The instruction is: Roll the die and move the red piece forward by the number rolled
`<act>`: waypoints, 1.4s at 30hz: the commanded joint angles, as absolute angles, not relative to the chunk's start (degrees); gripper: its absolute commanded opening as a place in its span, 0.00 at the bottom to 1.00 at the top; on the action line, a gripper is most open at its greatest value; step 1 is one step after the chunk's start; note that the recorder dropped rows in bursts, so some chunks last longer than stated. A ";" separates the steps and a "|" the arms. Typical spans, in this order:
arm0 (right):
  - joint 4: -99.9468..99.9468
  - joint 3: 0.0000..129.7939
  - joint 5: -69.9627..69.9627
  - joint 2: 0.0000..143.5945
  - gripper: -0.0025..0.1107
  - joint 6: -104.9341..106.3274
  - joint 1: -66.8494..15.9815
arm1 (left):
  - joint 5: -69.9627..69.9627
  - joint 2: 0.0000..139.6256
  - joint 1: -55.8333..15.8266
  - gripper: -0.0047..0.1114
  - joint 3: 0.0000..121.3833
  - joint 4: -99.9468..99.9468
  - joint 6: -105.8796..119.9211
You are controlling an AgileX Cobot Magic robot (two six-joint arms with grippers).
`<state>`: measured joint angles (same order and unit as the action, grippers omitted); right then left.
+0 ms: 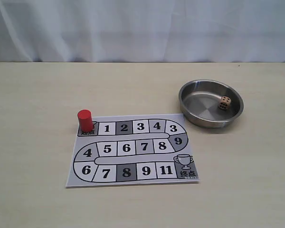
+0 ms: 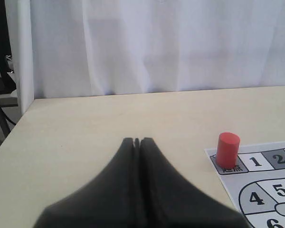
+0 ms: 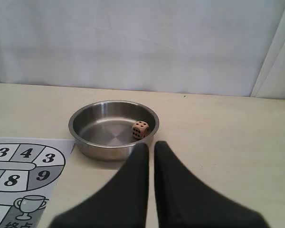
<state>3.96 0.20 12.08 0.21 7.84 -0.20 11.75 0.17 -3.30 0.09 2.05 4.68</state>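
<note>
Left wrist view: left gripper clenched, tips pressed flat together, nothing between them; poised over bare table.
Right wrist view: right gripper closed too, only a thin slit showing at the tips, nothing grasped.
Nearest left tips: red piece, upright on the start square of the board, just beside square 1, apart from the gripper.
Nearest right tips: steel pan, just beyond the tips, not touched.
Inside pan: die, resting on the floor close to the wall.
Die face: black pips visible; top count possibly five, too small to read surely.
Exterior view: pan near the board's upper right corner, apart from it; board flat on table; white curtain behind.
</note>
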 commanded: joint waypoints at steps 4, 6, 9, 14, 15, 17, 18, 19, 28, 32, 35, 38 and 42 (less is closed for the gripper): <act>3.65 0.00 12.09 0.00 0.06 7.65 -0.12 | 11.24 0.00 -3.30 0.04 0.00 2.10 4.89; 3.65 0.00 12.09 0.00 0.06 7.65 -0.12 | 11.24 0.00 -3.30 0.04 0.00 2.10 4.89; 3.65 0.00 12.09 0.00 0.06 7.65 -0.12 | 11.24 0.00 -3.30 0.04 0.00 2.10 4.89; 4.06 0.00 9.08 0.00 0.06 7.65 -0.12 | 11.24 0.00 -3.30 0.04 0.00 2.10 4.89; 4.29 0.00 7.83 0.00 0.06 7.65 -0.12 | 11.24 0.00 -3.30 0.04 0.00 2.10 4.89; 5.59 0.00 5.15 0.00 0.06 7.65 -0.12 | 11.24 0.00 -3.30 0.04 0.00 2.10 4.89; 7.22 0.00 3.47 0.00 0.06 7.65 -0.12 | 11.24 0.00 -3.30 0.04 0.00 2.10 4.89; 8.72 0.00 1.77 0.00 0.06 7.65 -0.12 | 11.24 0.00 -3.30 0.04 0.00 2.10 4.89; 17.78 1.41 -5.76 0.00 0.06 6.82 -0.12 | 11.24 0.00 -3.30 0.04 0.00 2.10 4.89; 17.78 8.06 1.57 0.00 0.06 6.82 -0.12 | 11.24 0.00 -3.30 0.04 0.00 2.10 4.89; 17.78 13.37 6.25 0.51 0.06 6.82 -0.12 | 11.24 0.00 -3.30 0.04 0.00 2.10 4.89; 17.78 18.48 9.80 3.77 0.06 6.82 -0.12 | 11.24 0.00 -3.30 0.04 0.00 2.10 4.89; 17.78 24.58 14.83 10.32 0.06 6.66 -0.12 | 11.24 0.00 -3.30 0.04 0.00 2.10 4.89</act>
